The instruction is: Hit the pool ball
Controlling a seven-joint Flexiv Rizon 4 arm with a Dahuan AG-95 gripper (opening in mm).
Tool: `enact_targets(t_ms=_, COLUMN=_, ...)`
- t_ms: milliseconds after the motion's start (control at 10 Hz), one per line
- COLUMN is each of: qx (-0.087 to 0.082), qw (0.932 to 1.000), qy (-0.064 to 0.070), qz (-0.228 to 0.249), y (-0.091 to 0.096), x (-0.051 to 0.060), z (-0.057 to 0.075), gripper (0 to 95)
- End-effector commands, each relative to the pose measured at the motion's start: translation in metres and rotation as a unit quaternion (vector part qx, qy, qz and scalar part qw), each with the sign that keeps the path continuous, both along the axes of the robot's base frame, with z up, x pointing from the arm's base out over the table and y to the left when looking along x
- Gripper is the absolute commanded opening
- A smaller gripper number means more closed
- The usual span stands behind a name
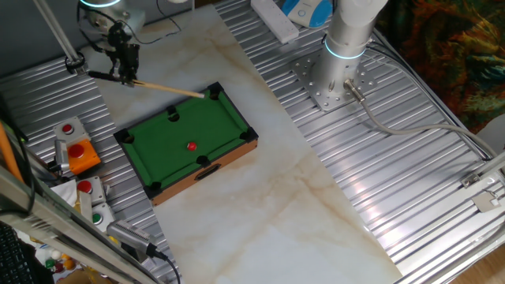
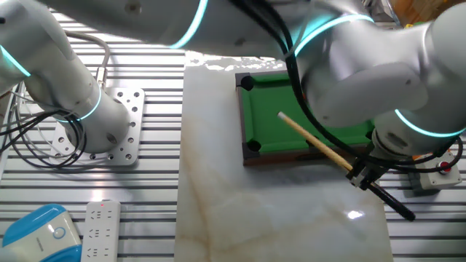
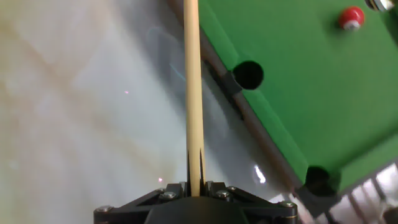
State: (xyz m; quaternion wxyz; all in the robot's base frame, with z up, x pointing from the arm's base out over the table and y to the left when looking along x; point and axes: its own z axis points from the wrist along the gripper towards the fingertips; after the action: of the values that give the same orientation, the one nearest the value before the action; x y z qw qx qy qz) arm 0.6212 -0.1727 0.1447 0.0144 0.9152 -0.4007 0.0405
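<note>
Claw (image 1: 124,72) of black metal, at the end of the silver arm, is pinched on the thin pale wooden cue stick (image 1: 166,88), gripping it near its dark butt end. In the one fixed view the cue runs from the claw to the far corner of the small green-felt toy pool table with a wooden frame (image 1: 230,151), its tip just at that corner's rim. The other fixed view shows the claw (image 2: 362,175) holding the cue (image 2: 313,140) tilted, with the black butt sticking out behind past the edge of the pale marble-patterned table (image 2: 277,218) and the tip reaching in above the green felt (image 2: 266,116).

The tiny glossy red pool ball (image 1: 191,146) sits on the felt near the middle of the toy table, a little toward the long side that faces this camera, well apart from the cue tip. In the hand view the ball (image 3: 351,18) lies at the upper right on the felt, while the cue (image 3: 192,87) runs straight up the picture to the left of the toy table's rail, beside a black side pocket (image 3: 249,74).

Off the marble slab, on the ribbed metal surface, stands a red push-button in an orange housing (image 1: 79,154).
</note>
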Motion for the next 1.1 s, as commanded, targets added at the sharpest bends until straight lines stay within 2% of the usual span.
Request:
enact_targets(t_ms=100, qx=-0.004, qw=0.9938, qy=-0.008, qz=-0.111, y=-0.008, x=-0.004, z=0.007, gripper=0.0)
enact_targets(t_ms=300, qx=-0.008, qw=0.9885, qy=-0.01, qz=-0.151, y=-0.014, x=-0.007, z=0.01, gripper=0.0)
enact_targets(t_ms=400, qx=-0.016, qw=0.9853, qy=-0.008, qz=-0.17, y=-0.015, x=-0.007, z=0.008, gripper=0.0)
enact_targets(t_ms=500, qx=-0.023, qw=0.9803, qy=-0.001, qz=-0.196, y=-0.016, x=-0.006, z=0.002, gripper=0.0)
enact_targets(t_ms=600, qx=-0.024, qw=0.9772, qy=0.004, qz=-0.211, y=-0.017, x=-0.005, z=-0.002, gripper=0.0)
enact_targets(t_ms=700, qx=-0.024, qw=0.9712, qy=0.007, qz=-0.237, y=-0.019, x=-0.006, z=-0.006, gripper=0.0)
enact_targets(t_ms=800, qx=-0.016, qw=0.9649, qy=0.013, qz=-0.262, y=-0.02, x=-0.007, z=-0.008, gripper=0.0)
enact_targets(t_ms=1000, qx=-0.003, qw=0.9574, qy=0.014, qz=-0.288, y=-0.023, x=-0.008, z=-0.006, gripper=0.0)
enact_targets(t_ms=1100, qx=-0.003, qw=0.9544, qy=0.012, qz=-0.298, y=-0.024, x=-0.009, z=-0.006, gripper=0.0)
